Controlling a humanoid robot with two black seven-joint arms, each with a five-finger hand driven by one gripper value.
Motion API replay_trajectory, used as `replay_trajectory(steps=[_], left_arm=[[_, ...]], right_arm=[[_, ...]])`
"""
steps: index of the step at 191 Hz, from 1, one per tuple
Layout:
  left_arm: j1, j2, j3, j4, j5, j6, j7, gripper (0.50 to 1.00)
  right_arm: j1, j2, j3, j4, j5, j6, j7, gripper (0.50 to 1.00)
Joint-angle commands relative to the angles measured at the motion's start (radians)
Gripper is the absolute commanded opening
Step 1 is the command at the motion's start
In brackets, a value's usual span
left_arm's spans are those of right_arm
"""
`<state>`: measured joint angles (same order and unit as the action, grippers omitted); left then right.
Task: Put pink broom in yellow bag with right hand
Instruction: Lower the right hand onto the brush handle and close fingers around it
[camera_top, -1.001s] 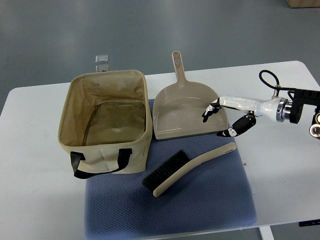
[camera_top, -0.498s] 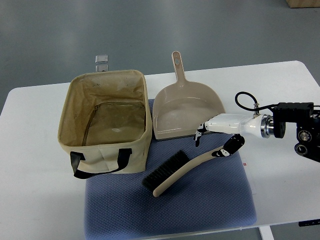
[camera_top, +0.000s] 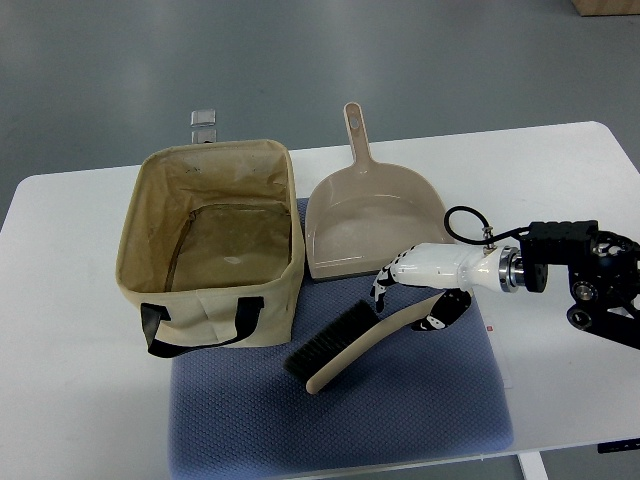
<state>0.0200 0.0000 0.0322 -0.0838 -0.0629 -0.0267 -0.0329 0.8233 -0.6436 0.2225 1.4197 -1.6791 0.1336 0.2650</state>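
Note:
The broom (camera_top: 350, 353) is beige-pink with black bristles (camera_top: 327, 342). It lies slanted on a blue mat (camera_top: 400, 420), with its handle pointing up and right. The yellow-tan fabric bag (camera_top: 133, 240) with black handles stands open at the left, apart from the broom. My right hand (camera_top: 405, 307) comes in from the right and is down over the upper end of the handle. Its fingers (camera_top: 379, 289) are on the far side and its thumb (camera_top: 437, 320) on the near side, spread around the handle and not closed on it. The left arm does not show.
A beige dustpan (camera_top: 370, 225) lies just behind the broom, partly on the mat, close to my right hand's fingers. A small metal clip (camera_top: 204, 121) sits beyond the bag. The white table (camera_top: 560, 170) ends close in front of the mat.
My right hand has moved left and toward me, from over the dustpan's right edge down to the broom handle. The broom, the bag and the dustpan have not moved.

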Motion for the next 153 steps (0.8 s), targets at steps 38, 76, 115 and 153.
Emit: replay_trajectory(steps=[38, 76, 115, 153], left_arm=[[0.000, 0.000, 0.000, -0.001, 0.000, -0.001, -0.001, 1.000], [0.000, 0.000, 0.000, 0.001, 0.000, -0.001, 0.001, 1.000], [0.000, 0.000, 0.000, -0.001, 0.000, 0.001, -0.001, 1.000], [0.000, 0.000, 0.000, -0.001, 0.000, -0.001, -0.001, 1.000]], right_arm=[[-0.010, 0.001, -0.002, -0.019, -0.013, -0.009, -0.003, 0.838], [-0.013, 0.004, -0.006, -0.041, -0.028, -0.012, -0.004, 0.836], [-0.021, 0.012, -0.017, -0.050, -0.050, -0.032, -0.004, 0.823], [-0.023, 0.018, -0.017, -0.051, -0.053, -0.038, -0.004, 0.758]])
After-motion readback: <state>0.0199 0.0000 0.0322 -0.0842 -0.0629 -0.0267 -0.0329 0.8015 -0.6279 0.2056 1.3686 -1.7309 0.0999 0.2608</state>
